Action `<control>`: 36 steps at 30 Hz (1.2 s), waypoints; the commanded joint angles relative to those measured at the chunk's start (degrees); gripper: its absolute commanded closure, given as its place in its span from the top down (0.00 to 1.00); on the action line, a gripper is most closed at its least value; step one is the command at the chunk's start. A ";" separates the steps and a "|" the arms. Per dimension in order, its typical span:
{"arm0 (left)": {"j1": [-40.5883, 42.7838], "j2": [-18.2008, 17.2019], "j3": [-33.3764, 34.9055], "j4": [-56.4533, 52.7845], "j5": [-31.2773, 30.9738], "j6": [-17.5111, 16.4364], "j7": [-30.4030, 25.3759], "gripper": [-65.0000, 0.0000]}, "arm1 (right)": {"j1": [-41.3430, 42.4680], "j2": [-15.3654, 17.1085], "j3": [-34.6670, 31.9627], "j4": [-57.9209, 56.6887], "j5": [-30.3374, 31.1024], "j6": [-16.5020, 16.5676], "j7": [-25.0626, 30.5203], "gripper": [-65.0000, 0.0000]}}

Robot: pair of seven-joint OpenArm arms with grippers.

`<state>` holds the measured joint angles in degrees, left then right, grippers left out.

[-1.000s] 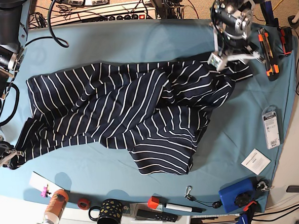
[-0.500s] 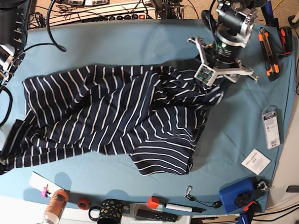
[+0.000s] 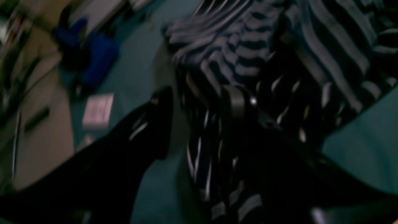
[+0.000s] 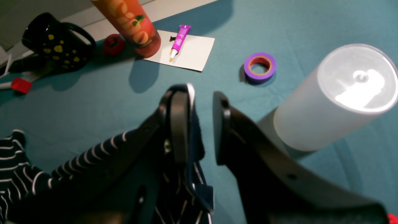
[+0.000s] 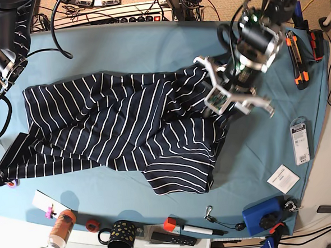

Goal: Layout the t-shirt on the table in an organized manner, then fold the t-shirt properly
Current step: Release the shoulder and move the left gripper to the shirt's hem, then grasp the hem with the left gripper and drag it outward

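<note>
We see the t-shirt (image 5: 121,132) rumpled across the middle of the table (image 5: 149,46), left gripper (image 5: 225,100) right of centre part open and empty above it, right gripper (image 4: 199,124) at far left pinching an edge

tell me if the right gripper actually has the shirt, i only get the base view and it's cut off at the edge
Observer: Yes. The right wrist view shows a navy hem of the t-shirt between the fingers of the right gripper.
Operator: anything close to it i could hit
Observer: A frosted white cylinder lies just beside it, and a purple tape roll sits on the table beyond.
Operator: and the left one
Observer: The left wrist view is blurred, but striped fabric lies beyond the left gripper fingers, with nothing held between them.
</note>
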<state>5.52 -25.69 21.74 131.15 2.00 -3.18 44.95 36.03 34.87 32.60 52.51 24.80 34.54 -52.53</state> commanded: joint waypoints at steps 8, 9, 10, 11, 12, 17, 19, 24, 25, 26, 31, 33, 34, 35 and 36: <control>-16.26 5.11 -0.17 -23.17 -9.53 -9.18 0.96 0.39 | 1.73 1.49 0.11 1.18 1.36 0.31 0.66 0.21; -17.81 5.73 -0.17 -25.59 -10.21 -10.08 2.05 0.39 | 1.73 1.51 0.11 1.18 1.36 0.31 0.68 0.21; -19.21 6.12 -0.15 -27.61 -10.29 -10.12 2.99 0.39 | 1.73 1.51 0.11 1.18 1.33 0.31 0.68 0.21; -20.37 6.54 -0.15 -29.33 -10.67 -10.25 3.67 0.39 | 1.73 1.49 0.11 1.18 1.33 0.31 0.66 0.21; -21.46 6.75 -0.15 -30.91 -10.97 -10.25 3.96 0.39 | 1.73 1.49 0.09 1.18 1.33 0.31 0.66 0.21; -25.49 6.95 -0.11 -38.10 -14.23 -10.12 3.63 0.27 | 1.70 1.49 0.11 1.18 1.29 0.35 0.61 0.21; -27.15 6.95 -0.13 -39.93 -13.57 -8.37 1.60 0.05 | 1.70 1.49 0.09 1.18 1.31 0.35 0.61 0.21; -32.65 6.97 -0.13 -42.25 -12.26 -5.29 -0.44 0.00 | 1.38 1.49 0.11 1.18 1.29 0.35 0.61 0.21; -34.03 6.99 -0.13 -42.84 -12.26 -5.16 -0.52 0.00 | 1.03 1.51 0.09 1.18 1.29 0.35 0.68 0.21; -35.54 7.04 -0.13 -43.78 -12.28 -5.18 -0.66 0.00 | 0.72 1.49 0.09 1.18 1.29 0.35 0.74 0.21; -42.95 8.11 -0.13 -51.71 -13.14 -4.39 -1.31 0.00 | -3.02 1.49 0.09 1.18 1.18 0.35 3.15 0.21; -44.68 8.07 -0.13 -53.40 -15.06 -4.37 3.13 0.04 | -4.63 1.49 0.11 1.18 1.14 0.33 3.78 0.21; -45.11 8.04 -0.13 -53.42 -15.67 -4.35 6.03 0.15 | -5.31 1.49 0.11 1.18 1.14 0.33 4.20 0.21; -45.46 8.09 -0.13 -53.42 -16.39 -4.33 8.72 0.26 | -5.95 1.49 0.09 1.18 1.14 0.33 4.81 0.21; -45.77 8.09 -0.13 -53.40 -17.66 -4.39 11.39 0.37 | -6.49 1.49 0.11 1.18 1.14 0.33 5.33 0.21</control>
<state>-37.98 -17.52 22.00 76.95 -15.81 -7.70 57.71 27.94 34.89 32.56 52.56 24.88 34.57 -48.88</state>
